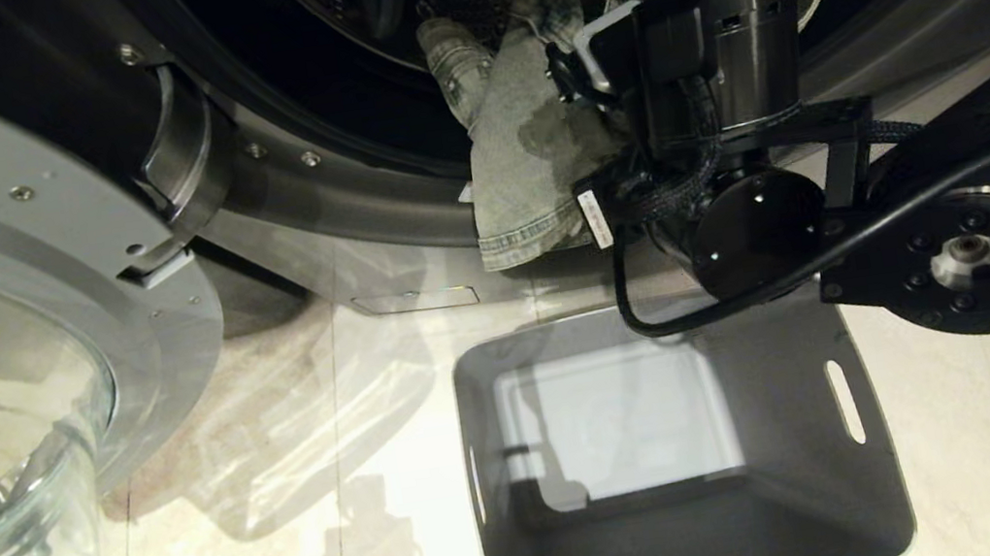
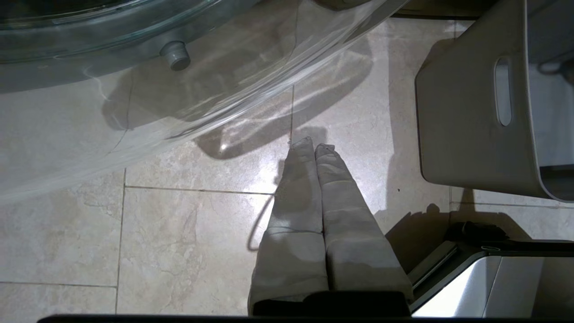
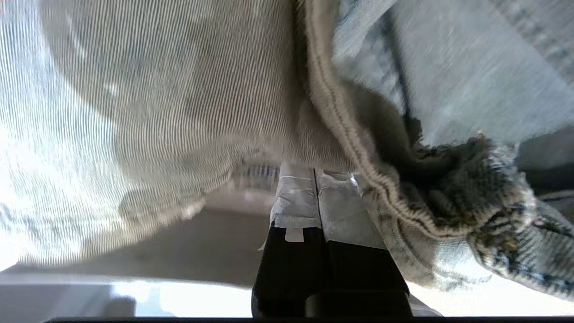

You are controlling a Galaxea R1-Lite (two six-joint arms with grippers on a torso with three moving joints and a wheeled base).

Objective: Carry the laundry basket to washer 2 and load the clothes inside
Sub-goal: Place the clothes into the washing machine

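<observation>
**Jeans halfway into the drum, basket sitting empty**

Head view first: the washer (image 1: 324, 186) fills the top of the frame with its door (image 1: 1, 322) swung wide open on the left, glass bowl facing the camera. The clothes (image 1: 527, 165), a pale green-grey denim piece, hang over the lip of the drum opening, part inside the dark drum and one hemmed end drooping down over the rim toward the floor. The right arm (image 1: 726, 116) reaches up into the opening, its wrist pushed into the fabric, so the fingers themselves are buried from this angle. Just below, on the beige floor tiles (image 1: 274, 507), sits the laundry basket (image 1: 878, 476), grey, slot handles on both sides, nothing in it.

Left wrist view: the left gripper (image 2: 313, 146) points down at the tiles with its fingers pressed together, holding nothing. The glass door curves past above it, and the basket's outer wall with one slot handle sits off to the side, well apart.

Right wrist view: the right gripper (image 3: 315, 172) has its taped fingers pressed together with denim bunched right against the tips; looks like a pinch on a fold of it. A thick seam runs just beside the fingers.
</observation>
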